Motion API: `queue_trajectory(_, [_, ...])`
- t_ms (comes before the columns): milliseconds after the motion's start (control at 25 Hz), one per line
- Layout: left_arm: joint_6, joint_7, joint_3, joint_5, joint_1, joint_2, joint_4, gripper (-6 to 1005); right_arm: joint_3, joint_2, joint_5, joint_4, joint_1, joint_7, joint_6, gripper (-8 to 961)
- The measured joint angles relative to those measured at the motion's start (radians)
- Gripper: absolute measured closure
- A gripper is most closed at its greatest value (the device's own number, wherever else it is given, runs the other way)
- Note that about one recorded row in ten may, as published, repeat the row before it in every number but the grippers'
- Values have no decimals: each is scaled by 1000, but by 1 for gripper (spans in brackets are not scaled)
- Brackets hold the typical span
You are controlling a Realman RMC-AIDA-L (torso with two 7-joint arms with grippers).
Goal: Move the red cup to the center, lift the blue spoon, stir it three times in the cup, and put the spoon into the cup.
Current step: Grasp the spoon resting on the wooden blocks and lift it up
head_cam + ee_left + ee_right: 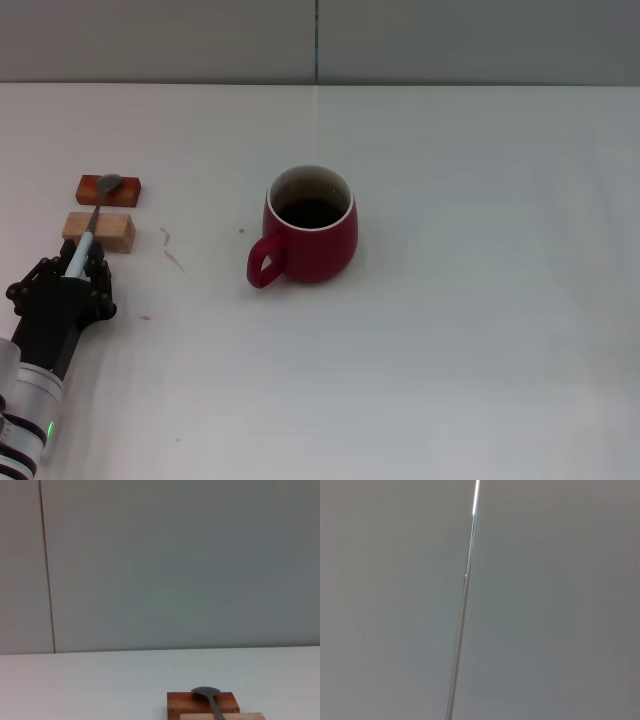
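The red cup [318, 238] stands upright near the middle of the white table, its handle turned toward the front left and its inside dark. At the left, the blue spoon [92, 225] lies across two wooden blocks, its grey bowl on the far block and its pale handle running back toward me. My left gripper [75, 262] sits low at the handle's end with a finger on either side of it, open. The left wrist view shows the spoon's bowl and neck [210, 697] over the blocks. The right gripper is out of view.
A dark brown block [130, 190] and a light wooden block [117, 231] hold the spoon up off the table; both show in the left wrist view, dark [180, 703] and light [250, 716]. A grey wall runs along the table's far edge.
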Motion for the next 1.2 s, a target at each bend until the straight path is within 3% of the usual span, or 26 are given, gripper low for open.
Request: queue_trajectory(1200, [-5, 0, 0, 2, -8, -1, -4, 785, -9, 2, 0, -4, -5, 0, -2, 292])
